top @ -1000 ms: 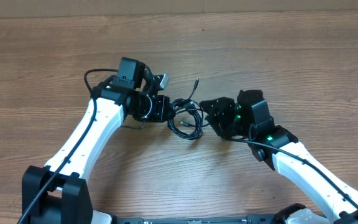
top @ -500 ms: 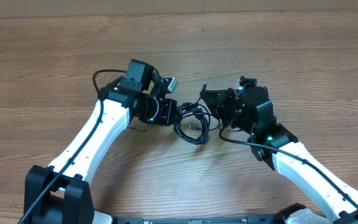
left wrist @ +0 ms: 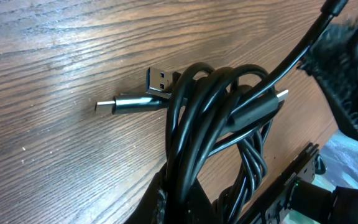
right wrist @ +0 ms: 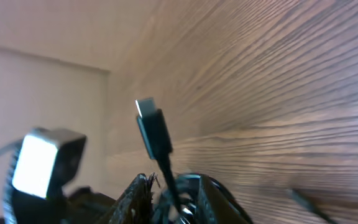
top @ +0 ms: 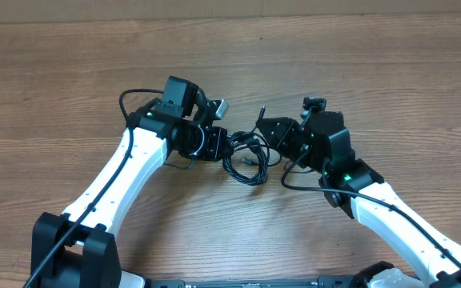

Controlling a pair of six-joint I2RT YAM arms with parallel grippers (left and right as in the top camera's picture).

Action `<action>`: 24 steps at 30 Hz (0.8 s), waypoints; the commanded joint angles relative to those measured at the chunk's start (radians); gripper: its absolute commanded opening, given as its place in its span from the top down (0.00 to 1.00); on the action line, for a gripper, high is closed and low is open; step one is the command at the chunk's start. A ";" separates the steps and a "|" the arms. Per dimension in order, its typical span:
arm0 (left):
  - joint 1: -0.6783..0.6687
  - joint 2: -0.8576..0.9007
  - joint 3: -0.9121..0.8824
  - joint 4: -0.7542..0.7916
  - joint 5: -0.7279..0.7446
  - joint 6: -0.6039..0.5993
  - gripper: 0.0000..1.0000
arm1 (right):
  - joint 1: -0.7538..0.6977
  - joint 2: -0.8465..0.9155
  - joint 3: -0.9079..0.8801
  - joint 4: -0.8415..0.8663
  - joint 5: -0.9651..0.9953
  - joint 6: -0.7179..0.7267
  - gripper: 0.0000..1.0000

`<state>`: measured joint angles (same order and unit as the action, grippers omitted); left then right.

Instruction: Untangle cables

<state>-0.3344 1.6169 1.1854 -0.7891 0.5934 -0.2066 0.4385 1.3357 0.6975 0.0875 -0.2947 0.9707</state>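
Observation:
The cables point(top: 247, 157) are a small coiled black bundle held above the wood table between my two grippers. My left gripper point(top: 221, 145) is shut on the bundle's left side. In the left wrist view the coil point(left wrist: 219, 124) runs down into the jaws point(left wrist: 182, 208), with a USB-A plug point(left wrist: 160, 79) and a slim silver plug point(left wrist: 122, 104) hanging above the table. My right gripper point(top: 272, 130) is partly open around one strand at the bundle's right. That strand's plug end point(right wrist: 152, 127) sticks up from between the fingers point(right wrist: 174, 200) and also shows in the overhead view point(top: 260, 113).
The wood table point(top: 358, 72) stretches bare around the bundle. The left arm's wrist camera point(right wrist: 42, 163) shows close in front of the right wrist. Both arms' own thick black cables loop beside their wrists point(top: 130, 100).
The left gripper and the bundle shifted slightly to the right, and the right gripper slightly away from me, a second ago. Since half a second ago the right wrist has tilted a little; the bundle stays put.

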 commanded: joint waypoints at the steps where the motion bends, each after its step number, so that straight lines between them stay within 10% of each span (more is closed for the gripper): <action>1: -0.002 -0.007 0.023 0.005 0.001 -0.018 0.96 | -0.002 -0.066 0.011 -0.025 0.010 -0.192 0.75; 13: -0.001 -0.007 0.023 0.008 0.000 -0.042 0.96 | -0.001 -0.242 0.011 -0.441 -0.064 -0.358 0.59; 24: 0.000 -0.007 0.023 0.008 0.002 -0.125 0.96 | 0.000 -0.222 0.011 -0.468 -0.199 -0.610 0.53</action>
<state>-0.3340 1.6169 1.1854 -0.7853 0.5861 -0.2886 0.4385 1.1061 0.6991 -0.3840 -0.4866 0.4404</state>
